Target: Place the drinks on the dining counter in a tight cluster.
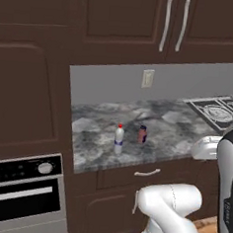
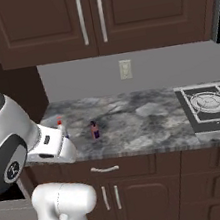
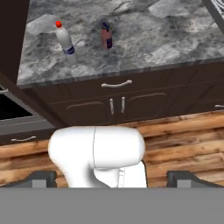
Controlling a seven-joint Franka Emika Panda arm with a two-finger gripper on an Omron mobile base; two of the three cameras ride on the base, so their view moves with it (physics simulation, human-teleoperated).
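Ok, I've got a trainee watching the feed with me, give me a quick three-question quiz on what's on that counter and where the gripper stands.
1. True or false: the clear bottle and the pinkish-red bottle both stand upright on the grey counter.
2. In the left base view, which bottle stands nearer the cooktop? A) clear bottle B) pinkish-red bottle
3. Fill in: the gripper is ___ and holds nothing.

Key
1. True.
2. B: it stands to the right of the clear one, apart from it.
3. Open: the fingertips sit wide apart, far short of the counter.
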